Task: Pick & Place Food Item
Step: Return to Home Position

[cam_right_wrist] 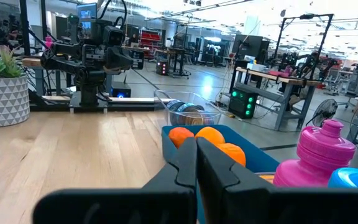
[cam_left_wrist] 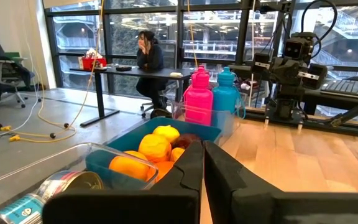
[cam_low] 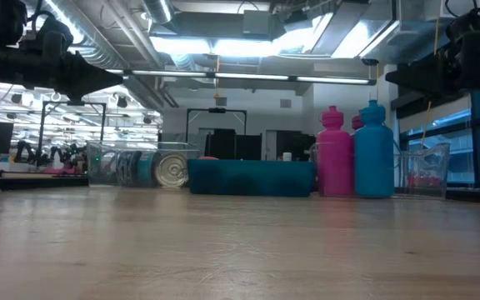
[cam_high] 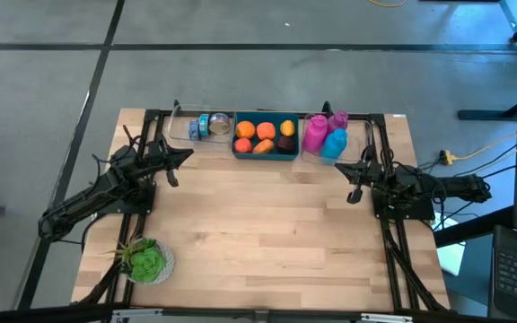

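All the food appears to be put away along the far edge of the light wooden bench (cam_high: 267, 233). The blue-labelled tuna can (cam_high: 201, 126) lies on its side in the clear plastic left bin (cam_high: 179, 127) near the far left corner, just beside a larger can (cam_high: 221, 124) with a printed label. The round orange and yellow fruits (cam_high: 266, 131) sit packed in the blue rectangular bin (cam_high: 266, 158) at the middle of that edge. A pink bottle (cam_high: 315, 133) and a blue bottle (cam_high: 334, 144) stand in the clear plastic right bin (cam_high: 359, 135). A green potted plant (cam_high: 146, 260) sits by the near left corner.

The left gripper (cam_left_wrist: 202, 148) hangs above the bench just in front of the left bin, with its fingers pressed together on nothing. The right gripper (cam_right_wrist: 196, 146) hangs in front of the right bin, likewise closed and empty.

The tuna can is probably stiff, smooth and dense for its size. Lying as it does, its curved wall would likely slip, so pinching across the two flat ends looks safer. The fruits seem firm but prone to rolling, and are best taken across their widest part.
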Robot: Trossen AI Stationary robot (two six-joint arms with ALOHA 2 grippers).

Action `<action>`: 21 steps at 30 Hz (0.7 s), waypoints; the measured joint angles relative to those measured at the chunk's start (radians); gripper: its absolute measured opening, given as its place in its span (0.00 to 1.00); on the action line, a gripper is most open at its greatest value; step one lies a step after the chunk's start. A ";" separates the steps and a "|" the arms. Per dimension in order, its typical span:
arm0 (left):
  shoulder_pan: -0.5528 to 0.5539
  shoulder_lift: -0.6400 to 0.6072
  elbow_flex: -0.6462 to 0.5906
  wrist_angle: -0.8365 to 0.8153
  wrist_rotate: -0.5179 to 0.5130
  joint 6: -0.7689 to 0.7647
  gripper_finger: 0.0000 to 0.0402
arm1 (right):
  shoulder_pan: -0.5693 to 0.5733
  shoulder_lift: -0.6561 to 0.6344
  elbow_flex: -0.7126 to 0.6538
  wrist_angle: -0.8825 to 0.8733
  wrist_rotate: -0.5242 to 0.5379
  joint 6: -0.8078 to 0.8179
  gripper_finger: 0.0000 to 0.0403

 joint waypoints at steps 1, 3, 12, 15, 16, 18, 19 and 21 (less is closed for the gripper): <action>0.000 0.000 0.000 0.000 0.000 0.000 0.02 | 0.000 0.000 0.000 0.000 0.000 0.000 0.01; 0.000 0.000 0.000 0.000 0.000 0.000 0.03 | 0.000 0.000 0.000 0.000 0.000 0.000 0.01; 0.000 0.000 0.000 0.000 0.000 0.000 0.02 | 0.000 0.000 0.000 0.000 0.000 0.000 0.01; 0.000 0.000 0.000 0.000 0.000 -0.001 0.01 | 0.000 0.000 0.000 0.000 0.000 0.000 0.01; 0.000 0.000 0.000 0.000 0.000 -0.001 0.01 | 0.000 0.000 0.000 0.000 0.000 0.000 0.01; 0.000 0.000 0.000 0.000 0.000 -0.001 0.01 | 0.000 0.000 0.000 0.000 0.000 0.000 0.01; 0.000 0.000 0.000 0.000 0.000 -0.001 0.01 | 0.000 0.000 0.000 0.000 0.000 0.000 0.01; 0.000 0.000 0.000 0.000 0.000 -0.001 0.02 | 0.000 0.000 0.000 0.000 0.000 0.000 0.01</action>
